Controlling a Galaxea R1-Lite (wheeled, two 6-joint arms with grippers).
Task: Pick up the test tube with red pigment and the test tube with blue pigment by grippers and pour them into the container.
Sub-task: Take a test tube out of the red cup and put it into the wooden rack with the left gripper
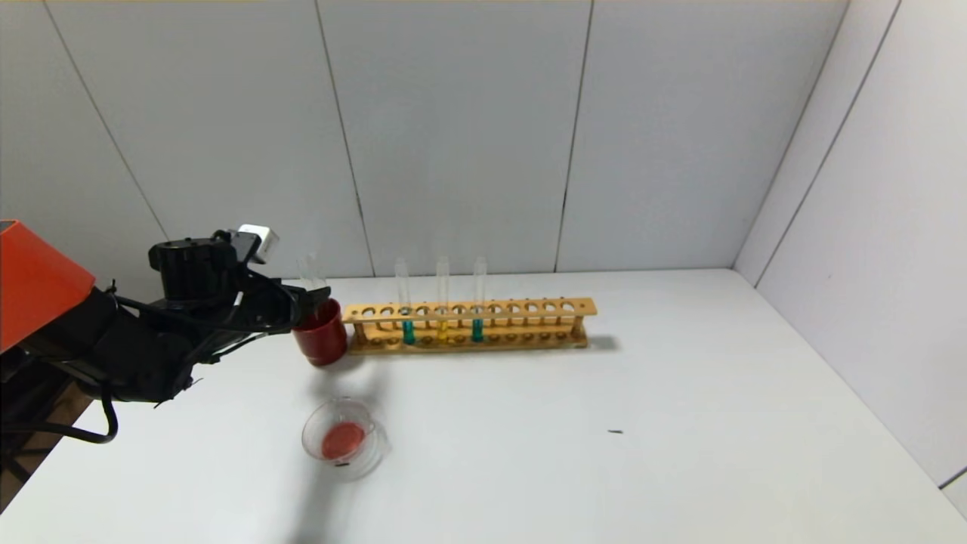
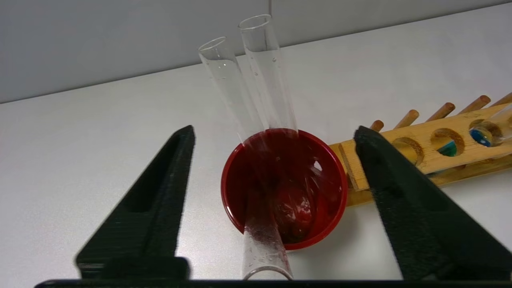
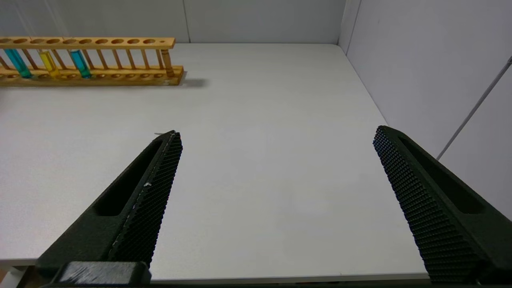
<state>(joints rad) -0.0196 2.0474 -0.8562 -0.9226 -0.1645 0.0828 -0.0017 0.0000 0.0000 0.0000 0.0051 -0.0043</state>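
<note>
The left gripper [image 2: 274, 140], fingers spread wide around nothing, hovers at the dark red cup [image 1: 321, 341] beside the wooden rack [image 1: 529, 310], where emptied tubes [image 2: 264, 68] lean mouth-up; a blue tube [image 1: 408, 321] stands upright in that rack, the dish [image 1: 344, 438] in front already red (right gripper [image 3: 276, 136] idle, open).

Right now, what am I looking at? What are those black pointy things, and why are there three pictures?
It's a robot with two arms. One camera sits on its head, and one is on each wrist.

The black points are its fingers. The left gripper stands open at a dark red cup with empty glass tubes leaning inside; it holds nothing. The right gripper is open too, over bare table.

A wooden rack holds two blue tubes and a yellow one. The glass dish has red liquid.
</note>
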